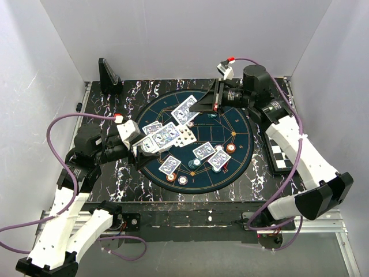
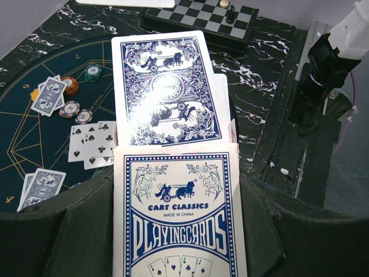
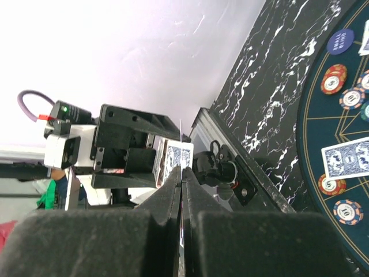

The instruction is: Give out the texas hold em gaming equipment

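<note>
My left gripper is shut on a blue-and-white playing-card box, and a patterned-back card sticks out of its top. My right gripper is shut on a single card, seen edge-on as a thin line, above the mat's far side. Face-down cards and face-up cards lie on the round mat. Striped chips sit among them.
The round dark-blue mat lies on a black marbled board. A chessboard with pieces sits at the right edge. A black upright stand is at the back left. White walls enclose the table.
</note>
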Tool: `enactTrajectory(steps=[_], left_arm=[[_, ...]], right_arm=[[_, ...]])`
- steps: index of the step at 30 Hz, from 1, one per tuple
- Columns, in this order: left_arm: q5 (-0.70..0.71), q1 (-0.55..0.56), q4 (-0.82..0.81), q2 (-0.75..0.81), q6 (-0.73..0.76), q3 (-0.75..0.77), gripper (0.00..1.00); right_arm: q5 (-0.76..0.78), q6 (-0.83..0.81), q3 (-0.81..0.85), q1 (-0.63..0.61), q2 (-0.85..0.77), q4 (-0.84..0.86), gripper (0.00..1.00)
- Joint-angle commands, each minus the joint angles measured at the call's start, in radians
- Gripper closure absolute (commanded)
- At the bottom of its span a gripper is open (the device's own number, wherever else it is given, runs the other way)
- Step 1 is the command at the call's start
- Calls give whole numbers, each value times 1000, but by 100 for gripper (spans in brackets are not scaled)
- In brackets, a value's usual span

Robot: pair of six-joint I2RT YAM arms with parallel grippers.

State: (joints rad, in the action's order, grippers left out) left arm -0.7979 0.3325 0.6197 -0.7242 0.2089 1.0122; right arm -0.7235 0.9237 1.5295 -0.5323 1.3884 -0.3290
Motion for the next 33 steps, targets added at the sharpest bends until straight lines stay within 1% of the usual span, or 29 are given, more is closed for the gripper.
enactTrajectory(steps=[1, 3, 7, 8, 10, 14, 15, 18, 23, 27, 33], left_arm=[[-15, 2, -18, 14, 6, 14, 100], [-14, 2, -15, 19, 7, 17, 100], [-14, 3, -14, 16, 9, 22, 100], [-15, 2, -12, 14, 7, 23, 100], [-15, 2, -11, 16, 7, 25, 100], [-12, 2, -5, 14, 9, 29, 100], [-12, 2, -5, 14, 12, 28, 100], [-11, 3, 0, 9, 14, 35, 100], [-7, 2, 2, 8, 18, 35, 100], [-6, 2, 2, 8, 17, 32, 100], [-7, 2, -1, 5, 23, 29, 100]], right_arm=[[-7, 6, -8, 70, -29, 51, 99], [48, -46, -11, 97, -25, 1, 99], [117, -127, -83, 127, 41, -24, 99], [124, -128, -106, 130, 67, -10, 99], [89, -100, -175, 132, 136, 63, 99], [73, -43, -242, 123, 312, 189, 99], [69, -31, -239, 121, 358, 215, 99], [84, -31, -206, 115, 466, 214, 99], [151, -63, -148, 97, 590, 200, 99], [148, -55, -117, 83, 659, 215, 99], [191, -65, -69, 45, 730, 191, 99]])
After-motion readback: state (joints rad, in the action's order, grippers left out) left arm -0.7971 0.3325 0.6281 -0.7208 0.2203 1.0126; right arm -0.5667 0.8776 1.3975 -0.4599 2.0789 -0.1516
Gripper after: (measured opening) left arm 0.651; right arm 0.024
